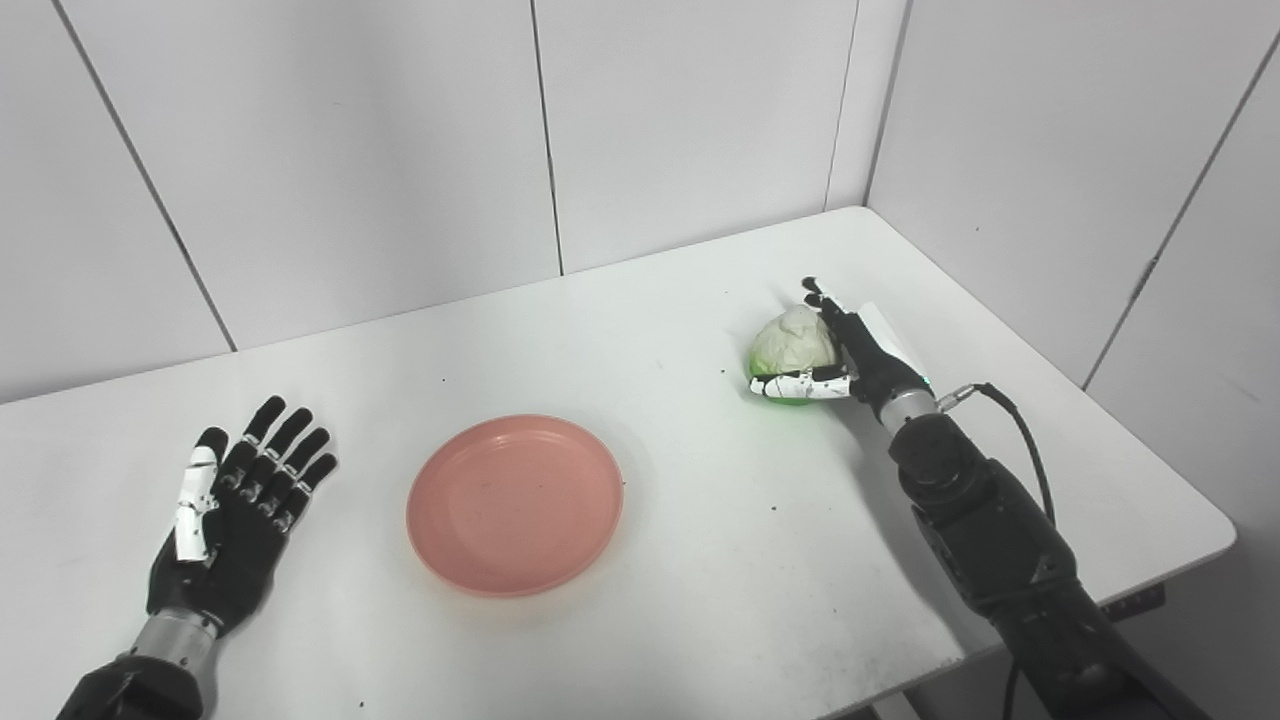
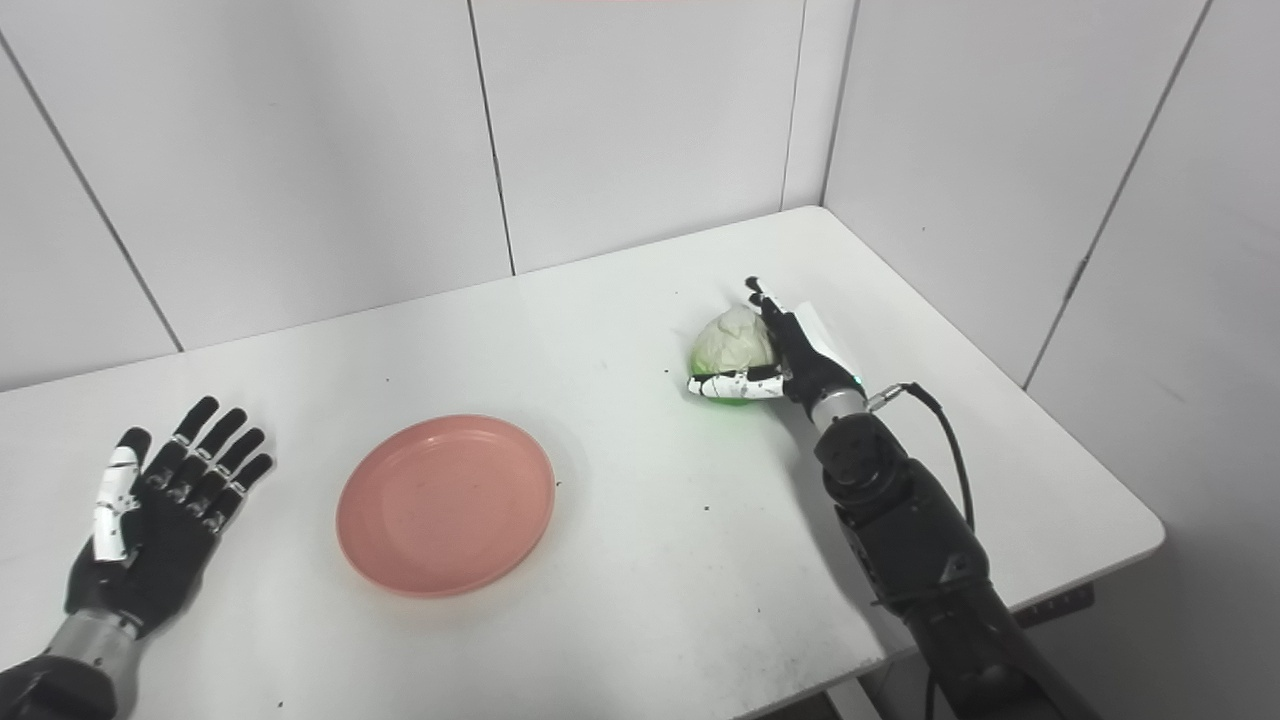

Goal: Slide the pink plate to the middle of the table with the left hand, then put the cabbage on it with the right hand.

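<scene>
The pink plate (image 1: pixel 515 503) lies flat near the middle of the white table (image 1: pixel 700 560), nothing on it. A pale green cabbage (image 1: pixel 792 345) sits to its right, towards the table's far right side. My right hand (image 1: pixel 850 355) wraps it: thumb across its front, fingers behind it. Whether the cabbage rests on the table or is lifted is unclear. My left hand (image 1: pixel 235 505) lies palm up at the table's left, fingers spread, a hand's width left of the plate and holding nothing.
White wall panels enclose the table at the back and right. The table's right edge (image 1: pixel 1150 450) and front edge are near my right arm (image 1: pixel 990 540). A cable (image 1: pixel 1025 430) loops off the right wrist.
</scene>
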Tool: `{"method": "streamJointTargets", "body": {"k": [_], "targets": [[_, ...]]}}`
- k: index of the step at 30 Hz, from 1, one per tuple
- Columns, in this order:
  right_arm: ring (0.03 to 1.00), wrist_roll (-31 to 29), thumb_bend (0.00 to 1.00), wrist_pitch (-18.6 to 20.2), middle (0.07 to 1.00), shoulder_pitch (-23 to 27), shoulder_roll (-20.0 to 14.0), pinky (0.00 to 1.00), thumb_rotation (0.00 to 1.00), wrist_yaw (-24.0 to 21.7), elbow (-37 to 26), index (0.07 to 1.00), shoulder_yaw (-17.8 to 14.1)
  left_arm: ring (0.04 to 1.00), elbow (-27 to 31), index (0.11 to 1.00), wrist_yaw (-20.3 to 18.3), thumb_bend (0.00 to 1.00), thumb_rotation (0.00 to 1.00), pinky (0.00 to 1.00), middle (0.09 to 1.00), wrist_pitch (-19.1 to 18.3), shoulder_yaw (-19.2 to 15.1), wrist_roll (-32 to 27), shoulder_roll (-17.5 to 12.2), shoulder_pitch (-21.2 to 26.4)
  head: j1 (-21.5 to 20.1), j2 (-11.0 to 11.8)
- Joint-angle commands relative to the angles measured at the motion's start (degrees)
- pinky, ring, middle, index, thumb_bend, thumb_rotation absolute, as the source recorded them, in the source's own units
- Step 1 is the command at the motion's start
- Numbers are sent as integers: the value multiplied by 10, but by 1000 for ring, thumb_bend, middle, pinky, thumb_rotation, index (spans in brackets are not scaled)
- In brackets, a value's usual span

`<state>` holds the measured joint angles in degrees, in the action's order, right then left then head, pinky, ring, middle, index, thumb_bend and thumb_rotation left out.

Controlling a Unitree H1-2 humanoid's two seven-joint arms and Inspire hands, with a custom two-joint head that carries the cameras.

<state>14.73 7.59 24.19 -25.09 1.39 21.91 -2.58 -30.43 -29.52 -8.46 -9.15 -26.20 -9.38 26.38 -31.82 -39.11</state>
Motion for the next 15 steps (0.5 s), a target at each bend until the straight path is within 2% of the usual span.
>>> {"method": "streamJointTargets", "body": {"k": [1, 3, 5, 7, 8, 9, 11, 15], "targets": [[797, -14, 995, -20, 837, 11, 9, 745, 103, -16, 12, 851, 8, 938, -7, 948, 9, 453, 1000, 940, 952, -26, 4, 5, -4, -12, 0, 1], [748, -8, 960, -18, 789, 15, 11, 695, 48, -7, 19, 800, 12, 935, -3, 945, 11, 455, 1000, 936, 947, -27, 5, 5, -3, -13, 0, 1], [634, 0, 883, -16, 658, 20, 11, 603, 6, 2, 26, 658, 18, 934, -2, 942, 12, 457, 1000, 933, 947, -28, 5, 5, -3, -13, 0, 0], [607, 6, 866, -17, 626, 24, 12, 583, 2, 10, 33, 619, 22, 934, -2, 941, 11, 459, 1000, 932, 947, -29, 5, 4, -3, -13, 0, 0], [551, 9, 702, -12, 559, 26, 13, 539, 1, 15, 35, 555, 24, 937, -1, 942, 13, 458, 1000, 939, 949, -30, 5, 4, -2, -13, 0, 0], [508, 11, 600, -9, 511, 28, 15, 491, 0, 18, 37, 520, 24, 935, 0, 938, 14, 461, 1000, 939, 947, -30, 4, 4, -2, -13, 0, 0], [470, 13, 547, -5, 479, 31, 17, 443, 0, 24, 39, 511, 25, 932, 0, 936, 14, 463, 1000, 939, 944, -30, 4, 5, -2, -13, 1, 0], [442, 15, 527, -5, 456, 34, 20, 396, 0, 35, 44, 521, 27, 930, 0, 938, 15, 462, 1000, 944, 944, -29, 6, 7, -2, -14, 3, -1]]}}
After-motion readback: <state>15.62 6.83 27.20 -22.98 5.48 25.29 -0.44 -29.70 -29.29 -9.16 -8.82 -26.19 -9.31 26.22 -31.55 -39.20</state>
